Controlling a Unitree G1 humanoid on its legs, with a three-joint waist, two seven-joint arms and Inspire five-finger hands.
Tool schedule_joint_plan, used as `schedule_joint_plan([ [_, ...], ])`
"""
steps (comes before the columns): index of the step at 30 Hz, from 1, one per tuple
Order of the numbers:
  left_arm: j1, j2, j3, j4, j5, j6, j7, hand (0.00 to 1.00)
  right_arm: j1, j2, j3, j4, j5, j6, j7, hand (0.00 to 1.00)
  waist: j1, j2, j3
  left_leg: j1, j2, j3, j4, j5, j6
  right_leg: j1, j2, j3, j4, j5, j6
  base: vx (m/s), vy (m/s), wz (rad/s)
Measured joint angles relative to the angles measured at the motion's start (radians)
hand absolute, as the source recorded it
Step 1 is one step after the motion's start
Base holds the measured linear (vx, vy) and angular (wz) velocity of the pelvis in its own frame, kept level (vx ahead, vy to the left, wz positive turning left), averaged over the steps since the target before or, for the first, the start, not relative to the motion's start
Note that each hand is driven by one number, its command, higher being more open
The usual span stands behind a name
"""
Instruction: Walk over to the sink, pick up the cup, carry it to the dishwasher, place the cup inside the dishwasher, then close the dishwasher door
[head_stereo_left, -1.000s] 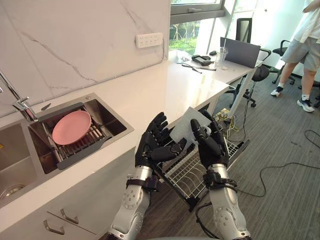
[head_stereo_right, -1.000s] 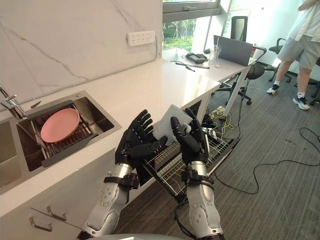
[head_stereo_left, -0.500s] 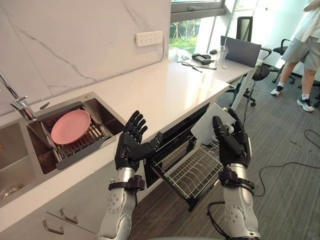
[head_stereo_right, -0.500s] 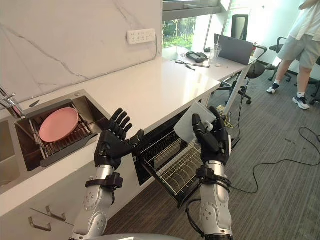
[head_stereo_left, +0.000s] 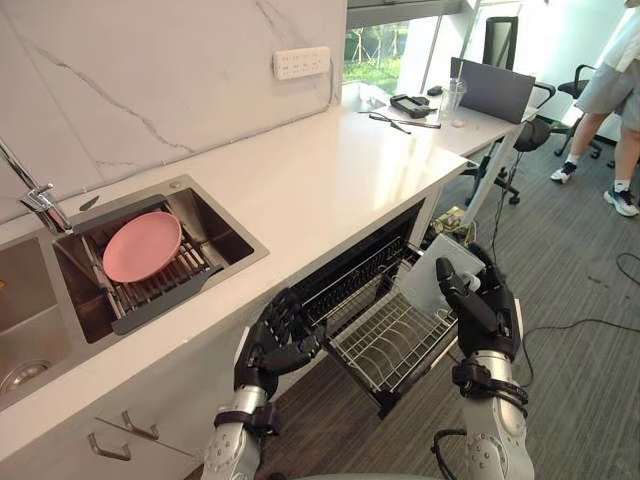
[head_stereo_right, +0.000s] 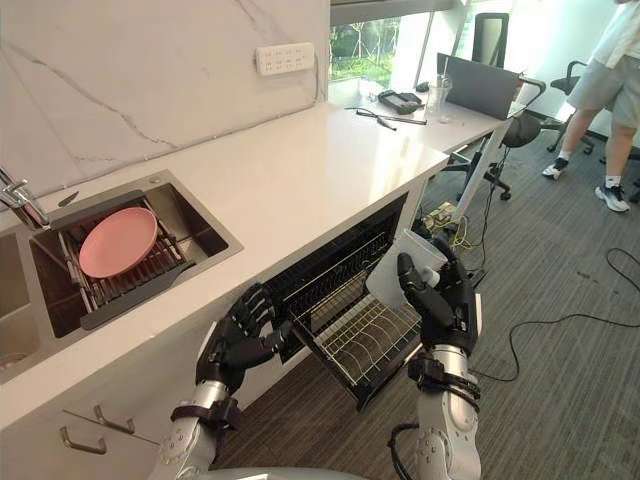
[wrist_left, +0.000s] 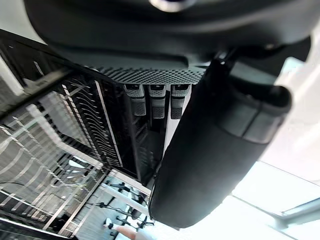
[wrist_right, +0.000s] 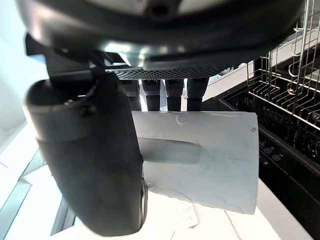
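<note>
My right hand (head_stereo_left: 487, 312) is shut on a white cup (head_stereo_left: 430, 282), thumb across its side, and holds it tilted above the right end of the pulled-out wire rack (head_stereo_left: 392, 343) of the dishwasher (head_stereo_left: 350, 283) under the counter. The right wrist view has the cup (wrist_right: 200, 157) on its side against the palm, handle towards the thumb (wrist_right: 95, 160). My left hand (head_stereo_left: 278, 340) hangs low at the rack's left corner with its fingers (wrist_left: 152, 102) open and nothing in them.
A pink plate (head_stereo_left: 142, 247) lies on a drain rack in the sink (head_stereo_left: 215, 235), with the tap (head_stereo_left: 35, 195) at the left. The white counter (head_stereo_left: 320, 180) runs to a desk with a laptop (head_stereo_left: 495, 90). A person (head_stereo_left: 620, 90) stands at the far right beside office chairs.
My left hand has dropped from the counter edge to beside the rack. The right hand still holds the cup, a little lower over the rack.
</note>
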Motion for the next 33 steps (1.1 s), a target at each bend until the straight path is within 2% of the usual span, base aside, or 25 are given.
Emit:
schedule_joint_plan([
  [8, -0.001, 0.043, 0.007, 0.271, 0.102, 0.027, -0.029, 0.9, -0.002, -0.02, -0.002, 0.129, -0.073, 0.013, 0.025, 0.3, -0.001, 0.008, 0.015, 0.004, -0.001, -0.02, 0.0, -0.002, -0.003, 0.016, -0.004, -0.021, -0.004, -0.006, 0.002, -0.02, -0.006, 0.08],
  [20, -0.023, 0.058, 0.087, 0.51, 0.202, 0.033, -0.001, 0.9, -0.016, -0.091, -0.003, 0.201, -0.204, 0.026, 0.025, 0.3, 0.001, 0.018, 0.07, -0.009, 0.0, -0.038, 0.0, -0.013, -0.013, 0.015, -0.002, -0.045, -0.009, -0.024, -0.003, 0.01, -0.012, 0.05],
  [23, -0.051, 0.061, 0.097, 0.559, 0.205, 0.032, 0.016, 0.9, -0.045, -0.13, -0.003, 0.233, -0.276, 0.031, 0.022, 0.3, 0.004, 0.03, 0.083, -0.038, -0.002, -0.047, 0.001, -0.014, -0.015, -0.009, -0.002, -0.054, -0.01, -0.025, -0.007, 0.05, -0.019, 0.08],
  [26, -0.074, 0.061, 0.116, 0.576, 0.216, 0.032, 0.022, 0.9, -0.087, -0.167, -0.001, 0.262, -0.334, 0.034, 0.006, 0.3, 0.008, 0.038, 0.116, -0.048, -0.004, -0.052, 0.003, -0.009, -0.008, -0.012, -0.003, -0.063, -0.009, -0.023, -0.005, 0.07, -0.021, 0.06],
  [30, -0.135, 0.069, 0.129, 0.611, 0.218, 0.022, 0.042, 0.9, -0.186, -0.222, 0.006, 0.31, -0.401, 0.036, -0.02, 0.3, 0.01, 0.049, 0.187, -0.136, -0.006, -0.066, 0.097, -0.023, -0.018, -0.051, -0.011, -0.085, 0.014, -0.021, -0.003, 0.01, -0.015, 0.13],
  [33, -0.176, 0.065, 0.134, 0.614, 0.217, 0.019, 0.056, 0.9, -0.25, -0.258, 0.017, 0.339, -0.413, 0.04, -0.045, 0.3, 0.028, 0.076, 0.237, -0.211, 0.005, -0.078, 0.193, -0.054, -0.021, -0.091, -0.007, -0.092, 0.043, -0.021, -0.002, -0.06, -0.01, 0.08],
])
